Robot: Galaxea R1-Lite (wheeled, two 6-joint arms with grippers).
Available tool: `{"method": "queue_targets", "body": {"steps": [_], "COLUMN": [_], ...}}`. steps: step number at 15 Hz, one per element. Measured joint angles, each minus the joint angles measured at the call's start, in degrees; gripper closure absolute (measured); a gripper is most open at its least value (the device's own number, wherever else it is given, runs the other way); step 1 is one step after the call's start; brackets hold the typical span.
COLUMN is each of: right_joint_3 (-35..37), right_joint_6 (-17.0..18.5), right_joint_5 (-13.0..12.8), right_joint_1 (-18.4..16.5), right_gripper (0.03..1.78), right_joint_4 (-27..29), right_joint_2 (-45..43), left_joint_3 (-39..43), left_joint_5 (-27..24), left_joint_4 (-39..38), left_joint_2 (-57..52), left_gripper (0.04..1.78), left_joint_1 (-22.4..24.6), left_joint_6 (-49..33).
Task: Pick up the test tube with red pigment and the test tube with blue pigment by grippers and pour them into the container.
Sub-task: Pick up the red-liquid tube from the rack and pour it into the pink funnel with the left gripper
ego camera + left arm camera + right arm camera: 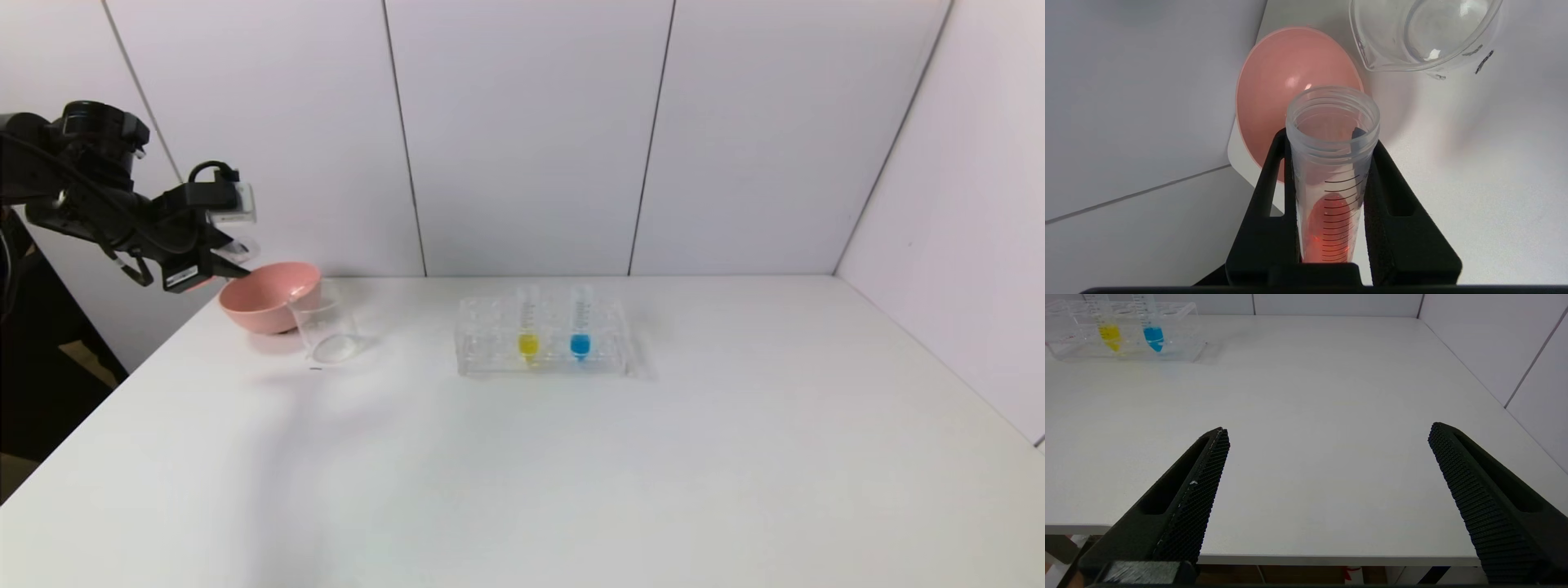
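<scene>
My left gripper (233, 263) hangs at the table's far left, just above the pink bowl. It is shut on the test tube with red pigment (1331, 175). The tube is uncapped and tilted, with the red-orange liquid lying along its lower part. In the left wrist view its open mouth points over the bowl, and the container, a clear glass beaker (1425, 32), stands apart to one side. The beaker (325, 328) is empty and sits right of the bowl. The test tube with blue pigment (580, 327) stands upright in the rack. My right gripper (1329, 433) is open and empty over the table's near edge.
The pink bowl (265, 298) touches or nearly touches the beaker. The clear tube rack (490, 353) stands mid-table and also holds a yellow-liquid tube (528, 331). White walls close the back and right. The white table (571, 474) spreads in front of the rack.
</scene>
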Motion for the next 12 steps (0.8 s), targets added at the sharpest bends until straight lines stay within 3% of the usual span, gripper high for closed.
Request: {"method": "queue_targets", "body": {"steps": [4,12], "right_joint_3": [0.00,0.00], "right_joint_6": [0.00,0.00], "right_joint_5": [0.00,0.00], "right_joint_1": [0.00,0.02], "right_gripper": [0.04,0.04], "right_joint_4": [0.00,0.00], "right_joint_2": [0.00,0.00], "left_joint_3": [0.06,0.09], "left_joint_5": [3.69,6.24], "left_joint_4": [-0.20,-0.40], "left_joint_2": [0.05,0.50], "left_gripper": [1.35,1.35], "left_joint_1": [-1.40,-3.45], "left_joint_6": [1.57,2.90]}}
